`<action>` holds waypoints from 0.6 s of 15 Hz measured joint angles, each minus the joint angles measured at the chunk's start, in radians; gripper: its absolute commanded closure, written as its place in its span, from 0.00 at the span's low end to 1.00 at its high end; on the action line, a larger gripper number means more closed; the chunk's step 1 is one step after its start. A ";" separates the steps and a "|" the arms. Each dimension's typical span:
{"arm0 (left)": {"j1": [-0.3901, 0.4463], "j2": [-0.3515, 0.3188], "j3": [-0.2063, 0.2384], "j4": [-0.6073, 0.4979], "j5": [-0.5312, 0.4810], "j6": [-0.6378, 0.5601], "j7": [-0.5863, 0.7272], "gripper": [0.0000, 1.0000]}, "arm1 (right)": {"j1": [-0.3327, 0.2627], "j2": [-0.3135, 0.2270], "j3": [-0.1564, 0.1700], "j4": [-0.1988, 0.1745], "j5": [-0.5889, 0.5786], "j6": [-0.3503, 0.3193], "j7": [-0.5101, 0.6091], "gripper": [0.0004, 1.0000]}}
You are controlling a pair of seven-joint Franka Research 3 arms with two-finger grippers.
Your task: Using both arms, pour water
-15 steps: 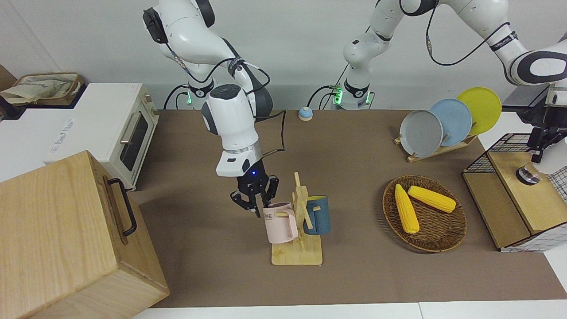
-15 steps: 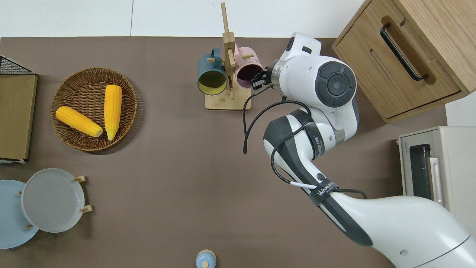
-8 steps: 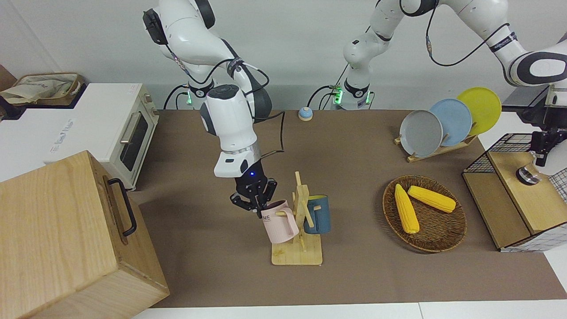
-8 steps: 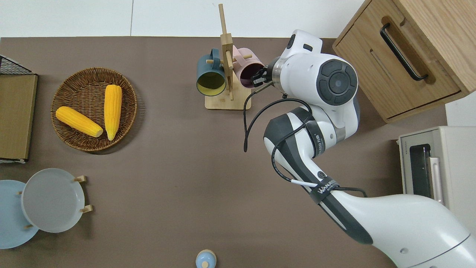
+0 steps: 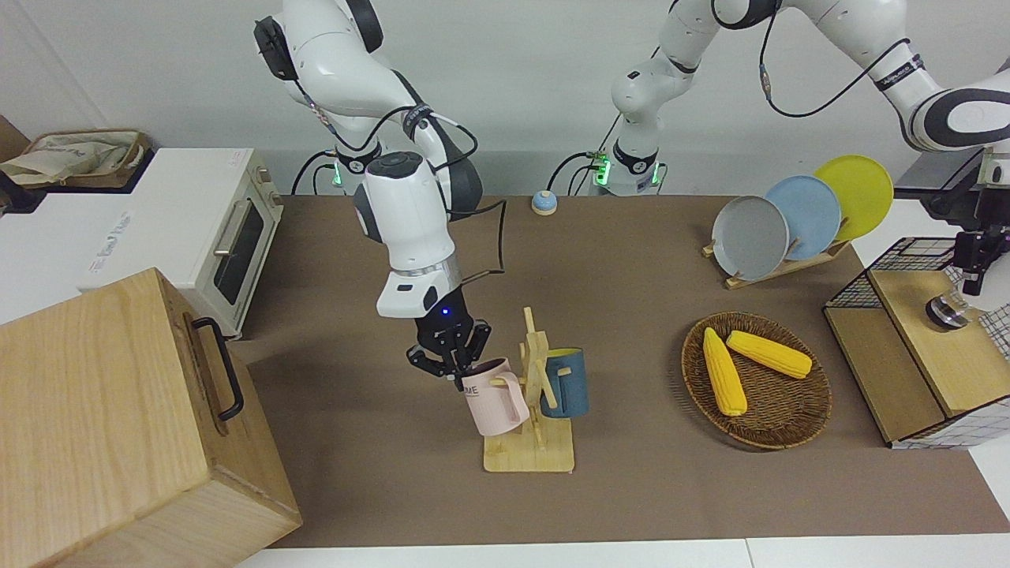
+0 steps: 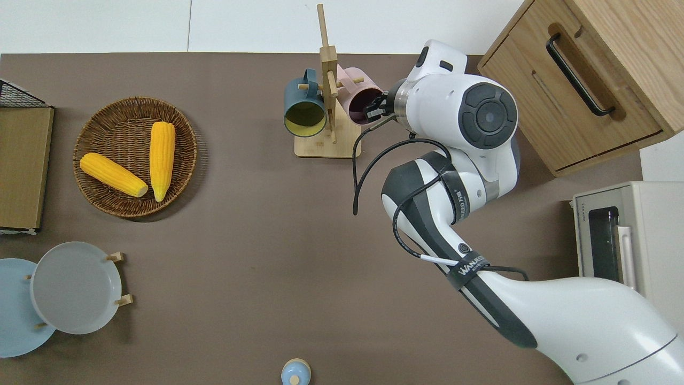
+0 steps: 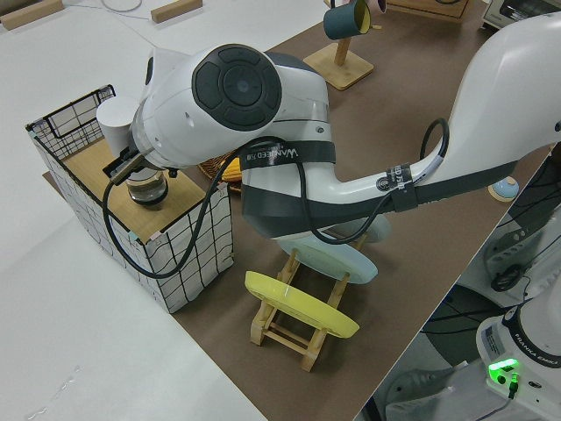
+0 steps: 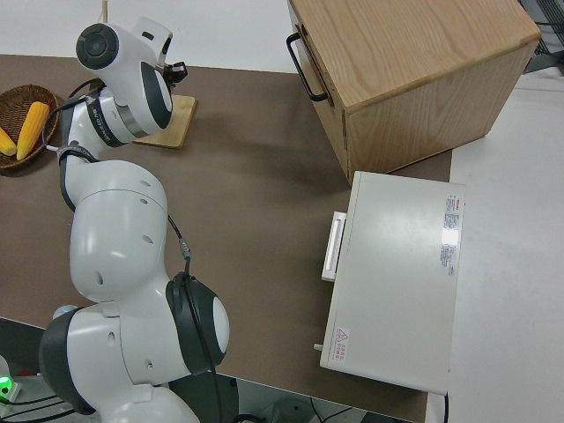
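From my remote station, I am watching the right gripper (image 5: 451,364) working at the wooden mug rack (image 5: 530,454), which is standing on the brown table (image 5: 631,260) toward the edge farthest from the robots; its fingers are clamping the rim of the pink mug (image 5: 495,397), one finger inside the mouth and one outside, while the mug is tilting on its peg with the handle hooked over it. The dark blue mug (image 5: 564,383) is hanging untouched on the rack's opposite face. At the left arm's end of the table, the left gripper (image 5: 969,264) is right at a small glass vessel with a dark base (image 5: 947,310) on the wooden top of a wire-mesh crate (image 7: 131,219); I cannot tell whether those fingers are spread or closed. I am judging the job to be in its opening stage: one cup is gripped but not yet off the rack, the vessel is sitting unlifted, and no water is showing anywhere. Freeing the mug, picking up the vessel, bringing the two together and pouring all remain ahead.
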 measured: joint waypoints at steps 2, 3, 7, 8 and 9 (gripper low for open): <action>-0.001 -0.003 -0.004 0.015 0.029 -0.001 -0.049 1.00 | -0.012 -0.001 -0.001 0.010 0.000 -0.009 0.025 1.00; -0.003 -0.007 -0.005 0.024 0.046 -0.004 -0.077 1.00 | -0.019 -0.003 -0.001 0.016 0.000 -0.024 0.029 1.00; -0.011 -0.037 -0.006 0.055 0.118 -0.057 -0.180 1.00 | -0.049 -0.021 -0.002 0.032 0.000 -0.069 0.039 1.00; -0.014 -0.056 -0.008 0.059 0.129 -0.086 -0.211 1.00 | -0.062 -0.031 -0.002 0.033 0.000 -0.092 0.039 1.00; -0.016 -0.070 -0.011 0.061 0.132 -0.110 -0.236 1.00 | -0.069 -0.038 -0.002 0.033 0.000 -0.112 0.040 1.00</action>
